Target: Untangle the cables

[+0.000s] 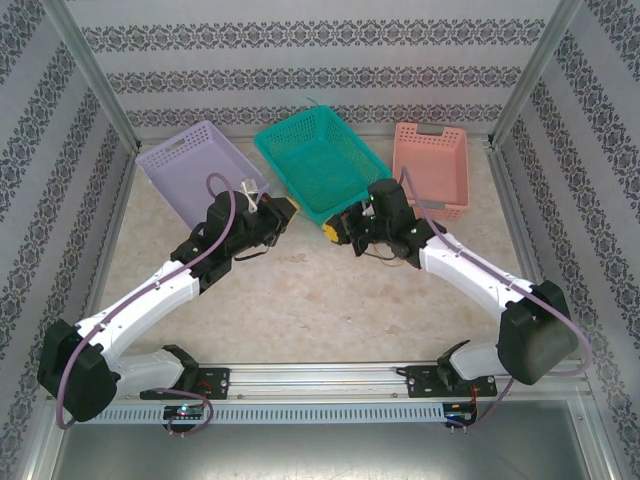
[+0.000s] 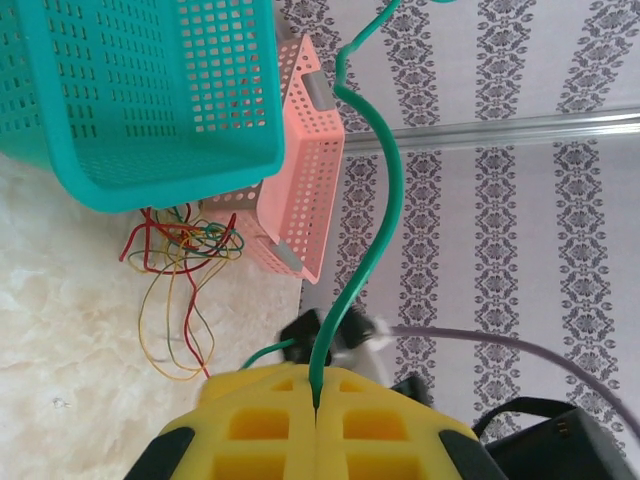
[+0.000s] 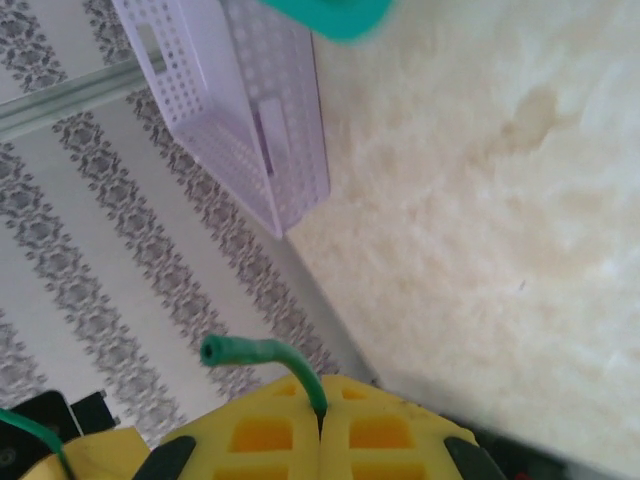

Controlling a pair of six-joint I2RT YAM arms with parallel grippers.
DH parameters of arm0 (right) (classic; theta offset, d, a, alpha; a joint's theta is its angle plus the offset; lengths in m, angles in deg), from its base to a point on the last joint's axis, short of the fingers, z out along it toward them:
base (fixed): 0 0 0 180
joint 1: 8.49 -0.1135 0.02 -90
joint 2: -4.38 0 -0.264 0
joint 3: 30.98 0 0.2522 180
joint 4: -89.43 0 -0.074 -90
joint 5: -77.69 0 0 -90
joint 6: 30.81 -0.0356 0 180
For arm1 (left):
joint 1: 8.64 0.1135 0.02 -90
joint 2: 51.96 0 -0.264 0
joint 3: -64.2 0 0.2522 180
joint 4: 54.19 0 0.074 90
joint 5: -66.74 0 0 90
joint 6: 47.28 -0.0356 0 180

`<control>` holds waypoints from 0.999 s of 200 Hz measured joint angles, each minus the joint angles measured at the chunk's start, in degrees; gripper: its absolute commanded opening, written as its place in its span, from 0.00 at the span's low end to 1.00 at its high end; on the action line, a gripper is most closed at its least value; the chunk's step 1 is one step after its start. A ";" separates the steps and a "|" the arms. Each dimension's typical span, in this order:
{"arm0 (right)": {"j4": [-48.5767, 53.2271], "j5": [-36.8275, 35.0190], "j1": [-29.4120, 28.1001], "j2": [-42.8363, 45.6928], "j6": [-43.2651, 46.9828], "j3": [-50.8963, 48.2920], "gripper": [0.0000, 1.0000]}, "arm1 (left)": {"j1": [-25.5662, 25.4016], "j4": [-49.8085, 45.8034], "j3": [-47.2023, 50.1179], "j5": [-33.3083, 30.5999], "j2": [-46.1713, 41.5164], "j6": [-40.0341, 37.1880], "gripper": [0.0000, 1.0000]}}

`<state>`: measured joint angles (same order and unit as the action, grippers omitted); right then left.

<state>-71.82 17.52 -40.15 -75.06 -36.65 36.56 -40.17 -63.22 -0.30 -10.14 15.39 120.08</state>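
The left claw is pinched shut on a green cable that climbs away from its pads. The right claw is clamped just as tight on a green cable end. Farther off on the counter, the other cables, red, yellow and dark, lie knotted just beside the teal basket and pink basket. One strand seems lifted out; the bunch awaits separating.

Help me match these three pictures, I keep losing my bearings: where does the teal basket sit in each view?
Top external: the teal basket, top centre, between the lavender basket and the pink basket.
Left wrist: upper left, partly covering the pink basket.
Right wrist: a blurred teal corner at the top edge, probably it.
Shared landmark: the patterned wall, in all three.
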 measured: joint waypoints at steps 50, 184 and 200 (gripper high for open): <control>-12.13 2.54 -5.49 0.55 -15.23 -8.57 0.00 | 3.63 0.48 2.99 4.90 0.00 -0.39 0.00; 23.91 -13.09 -0.33 17.03 19.96 17.03 0.58 | 8.74 -5.03 -8.66 21.99 4.24 -22.23 0.00; 23.80 -14.16 -0.87 16.76 22.10 19.19 0.60 | 8.72 -6.73 -8.66 23.12 4.37 -24.98 0.00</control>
<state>-48.02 3.35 -41.03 -58.29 -14.55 55.75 -31.45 -69.95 -8.96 12.99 19.76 95.10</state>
